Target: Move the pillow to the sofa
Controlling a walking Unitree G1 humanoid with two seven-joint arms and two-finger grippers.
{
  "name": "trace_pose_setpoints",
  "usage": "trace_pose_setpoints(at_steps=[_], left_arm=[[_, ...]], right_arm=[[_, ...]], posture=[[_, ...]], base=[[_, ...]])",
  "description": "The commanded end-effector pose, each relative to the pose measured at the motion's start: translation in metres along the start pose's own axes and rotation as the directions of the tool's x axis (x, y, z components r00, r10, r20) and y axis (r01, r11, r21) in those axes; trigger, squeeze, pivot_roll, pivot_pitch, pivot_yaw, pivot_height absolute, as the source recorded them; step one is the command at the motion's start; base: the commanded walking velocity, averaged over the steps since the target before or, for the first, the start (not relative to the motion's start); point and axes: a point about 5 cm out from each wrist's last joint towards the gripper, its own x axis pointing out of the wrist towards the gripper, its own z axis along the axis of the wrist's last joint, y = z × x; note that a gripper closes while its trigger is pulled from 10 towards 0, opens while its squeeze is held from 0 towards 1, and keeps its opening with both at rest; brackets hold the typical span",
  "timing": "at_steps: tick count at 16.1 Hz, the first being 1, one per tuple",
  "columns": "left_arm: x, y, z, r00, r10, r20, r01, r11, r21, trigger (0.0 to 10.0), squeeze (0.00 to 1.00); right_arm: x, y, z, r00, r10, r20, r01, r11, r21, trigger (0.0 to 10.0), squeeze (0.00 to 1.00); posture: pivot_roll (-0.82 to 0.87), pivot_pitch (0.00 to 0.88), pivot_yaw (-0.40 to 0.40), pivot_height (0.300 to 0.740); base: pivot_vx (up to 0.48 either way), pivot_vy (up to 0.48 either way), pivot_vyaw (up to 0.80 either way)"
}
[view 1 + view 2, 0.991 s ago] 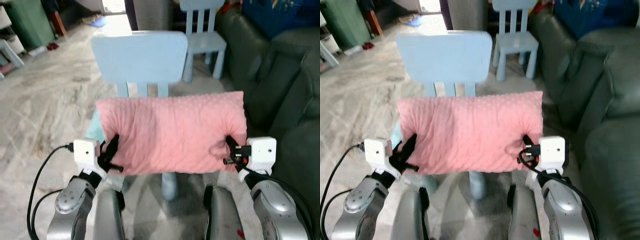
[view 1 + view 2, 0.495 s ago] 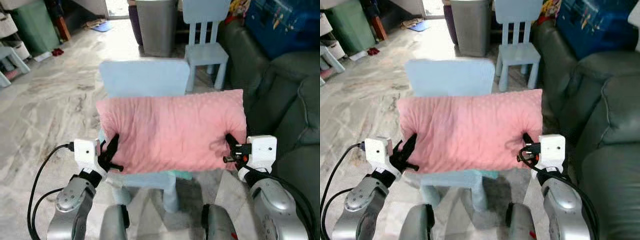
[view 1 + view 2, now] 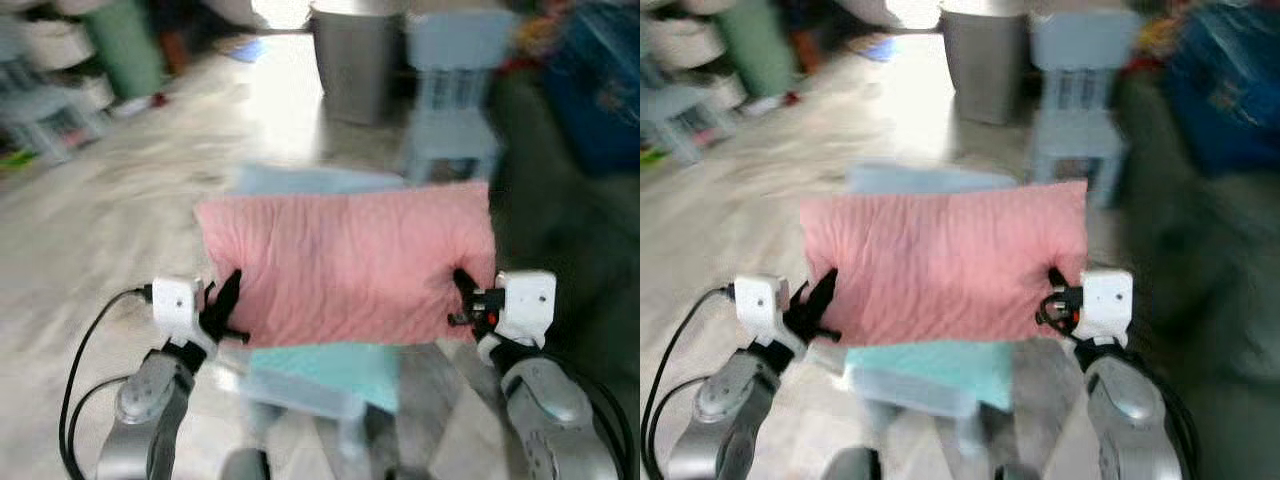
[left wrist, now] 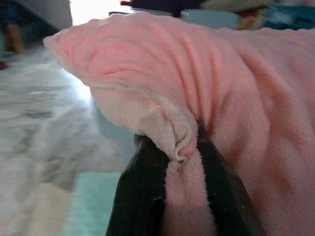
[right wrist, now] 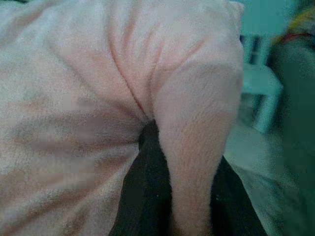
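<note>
Pink pillow (image 3: 345, 262) between both raised grippers

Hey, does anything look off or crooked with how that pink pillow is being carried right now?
Nothing stands out. The pillow hangs level between the left end effector and the right end effector, each pinching a fold at one end. The background is motion-blurred, so finer detail is unclear.

A home living room: dark sofa (image 3: 560, 200), child's chair (image 3: 455, 85), marble floor (image 3: 90, 220).

left claw (image 3: 228, 305) clamped, right claw (image 3: 462, 297) — clamped
</note>
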Motion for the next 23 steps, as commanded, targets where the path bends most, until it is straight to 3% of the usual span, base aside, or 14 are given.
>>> trace_pose_setpoints(at_steps=[1,17,23], left_arm=[[-0.001,0.004,0.002,1.0,0.009,0.007,-0.009,1.0,0.018,10.0,0.0],[0.0,0.011,0.001,0.996,0.087,-0.025,-0.086,0.995,0.042,10.0,0.0],[0.013,0.012,0.01,0.992,0.128,-0.019,-0.128,0.991,0.031,10.0,0.0]], right_arm=[[0.001,0.002,0.011,0.999,0.009,0.047,-0.009,1.0,-0.005,10.0,0.0],[0.001,0.003,0.013,0.999,0.011,0.045,-0.011,1.0,0.003,10.0,0.0],[0.001,0.007,0.009,0.999,0.034,0.018,-0.034,0.999,0.015,10.0,0.0]], posture=[[-0.18,0.0,0.058,0.74],[-0.18,0.0,0.053,0.74],[-0.18,0.0,0.042,0.74]], base=[[0.0,0.0,0.0],[0.0,0.0,0.0],[0.0,0.0,0.0]])
